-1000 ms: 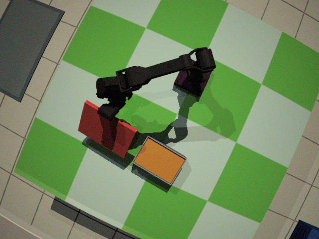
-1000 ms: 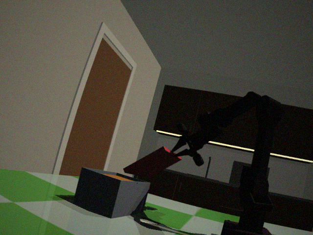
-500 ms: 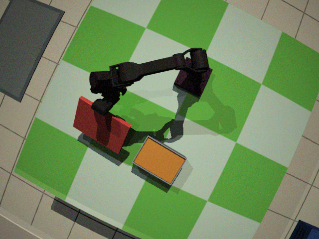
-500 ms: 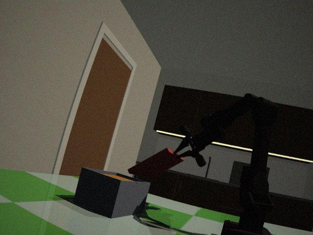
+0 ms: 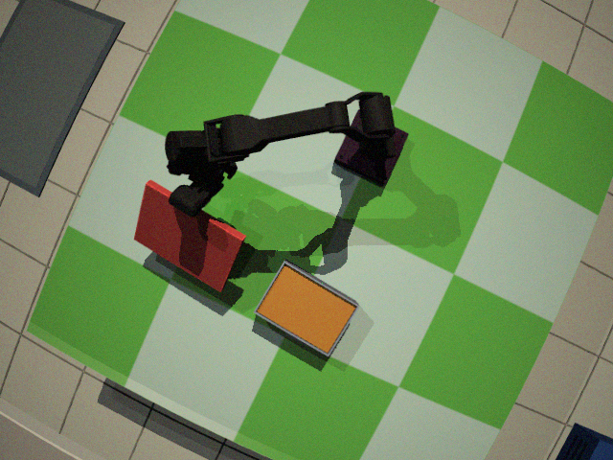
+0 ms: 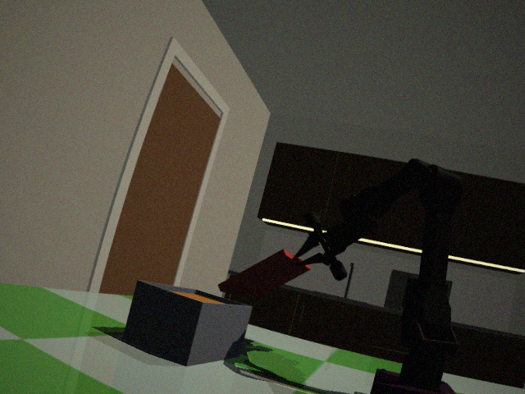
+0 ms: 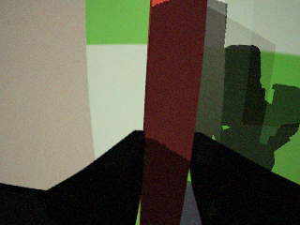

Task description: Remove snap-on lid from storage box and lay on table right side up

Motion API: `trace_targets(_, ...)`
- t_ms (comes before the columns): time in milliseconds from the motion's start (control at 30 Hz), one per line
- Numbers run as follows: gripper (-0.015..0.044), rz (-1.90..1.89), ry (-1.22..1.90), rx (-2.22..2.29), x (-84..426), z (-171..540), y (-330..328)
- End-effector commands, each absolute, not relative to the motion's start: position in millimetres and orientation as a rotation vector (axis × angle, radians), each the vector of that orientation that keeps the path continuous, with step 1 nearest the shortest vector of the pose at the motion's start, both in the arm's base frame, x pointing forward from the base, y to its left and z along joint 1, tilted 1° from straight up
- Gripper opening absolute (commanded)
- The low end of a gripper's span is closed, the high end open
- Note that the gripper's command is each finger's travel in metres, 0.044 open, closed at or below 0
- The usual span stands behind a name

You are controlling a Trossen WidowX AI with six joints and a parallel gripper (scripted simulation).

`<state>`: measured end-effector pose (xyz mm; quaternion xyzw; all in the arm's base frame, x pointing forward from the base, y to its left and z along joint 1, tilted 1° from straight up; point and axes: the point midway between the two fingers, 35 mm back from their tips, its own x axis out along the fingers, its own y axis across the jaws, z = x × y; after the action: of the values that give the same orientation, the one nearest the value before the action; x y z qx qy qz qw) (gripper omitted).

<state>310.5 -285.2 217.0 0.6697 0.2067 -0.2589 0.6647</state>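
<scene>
The red lid (image 5: 163, 225) (image 6: 260, 273) (image 7: 173, 80) is off the storage box (image 5: 320, 283) (image 6: 220, 332), held above the table (image 5: 475, 208) (image 6: 51, 313) (image 7: 117, 94) toward its left edge in the top view. Its long axis runs roughly parallel to the table's lower edge and to the box's long side; its broad face tilts steeply, the lower long edge pointing toward that table edge. The fingers (image 6: 312, 258) are closed on its upper long edge. The wrist view shows this grip edge-on, where the top view obscures it. From above, the orange interior (image 5: 306, 309) (image 6: 198, 296) shows broadly; the exterior view reveals only a strip, plus the box's tall walls.
</scene>
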Motion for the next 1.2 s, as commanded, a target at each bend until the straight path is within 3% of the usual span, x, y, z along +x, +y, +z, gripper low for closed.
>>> trace_targets(0, 0.0, -0.575, 0.467, 1.511, 311, 213, -283)
trace_targets(1167, 0.0, -0.575, 0.467, 1.511, 312, 182, -282)
